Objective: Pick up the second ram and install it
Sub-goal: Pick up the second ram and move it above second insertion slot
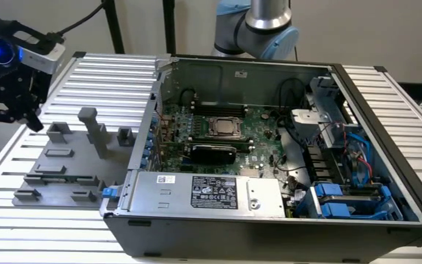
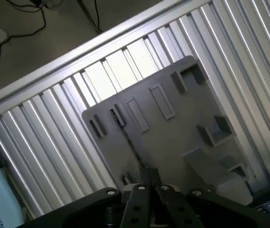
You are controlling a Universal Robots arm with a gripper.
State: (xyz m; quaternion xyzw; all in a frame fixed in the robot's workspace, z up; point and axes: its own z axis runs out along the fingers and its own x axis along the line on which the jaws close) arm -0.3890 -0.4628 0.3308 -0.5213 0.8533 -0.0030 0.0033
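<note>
Across the ribbed aluminium table point(image 1: 387, 99), whose long silver slats run side by side, lies an opened dark metal computer case point(image 1: 270, 231) with its flat side panel off. Behind the case stands the robot arm point(image 1: 266, 22), a smooth grey tube with pale blue joint caps. Inside the case, a boxy bare-steel power supply point(image 1: 211, 192) with a black-and-white label fills the near edge. Past it lies the green motherboard point(image 1: 259, 118), which carries a square, shiny metal CPU socket point(image 1: 224, 127).

On the table at the exterior view's left, just beside the case, rests a matte grey plastic holder plate point(image 1: 64, 165), moulded with shallow rectangular pockets and a few upright blocks.

The black, angular gripper point(image 1: 13, 113) hangs above the far left corner of that plate, clear of it. In the wrist view its fingers point(image 2: 137, 199) converge and pinch together on a thin dark strip, the second ram point(image 2: 149, 172). The strip is seen edge-on, so its face cannot be made out.
</note>
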